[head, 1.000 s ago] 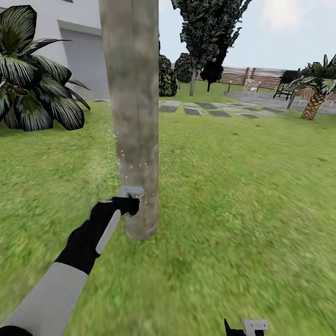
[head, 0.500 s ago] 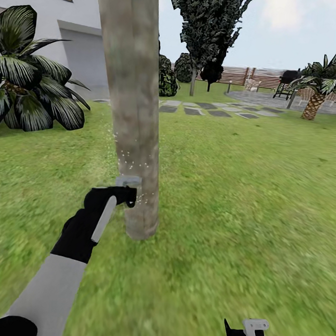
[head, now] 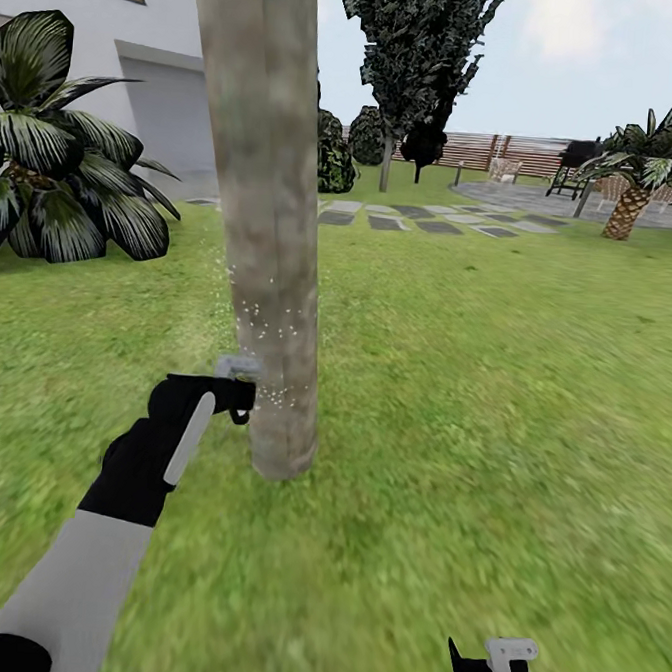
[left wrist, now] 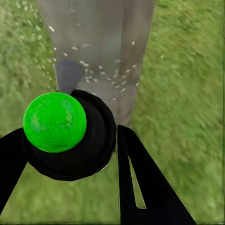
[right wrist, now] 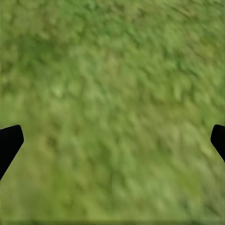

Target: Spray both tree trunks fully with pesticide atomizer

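The spraying step is in hand: the left tool (head: pixel 234 389) sits just beside the near-left face of the thick tree trunk (head: pixel 269 221), low down, close above the grass lawn (head: pixel 473 386). In the left wrist view the pesticide atomizer (left wrist: pixel 70 136) shows as a dark rounded body with a bright green ball on it, clamped between the two black fingers (left wrist: pixel 140 187), which are narrowed around it. It points at the trunk. Whitish pesticide specks (head: pixel 267 321) dot the lower trunk above the tool, and a few float off its left edge; the upper trunk looks bare.

By my judgement coverage is only partial, so the next move calls for sweeping the nozzle upward and around the trunk, keeping it aimed at the bark.

The right tool (head: pixel 499 658) hangs low at the near right over grass; its fingertips (right wrist: pixel 9 140) stand wide apart, with nothing between them.
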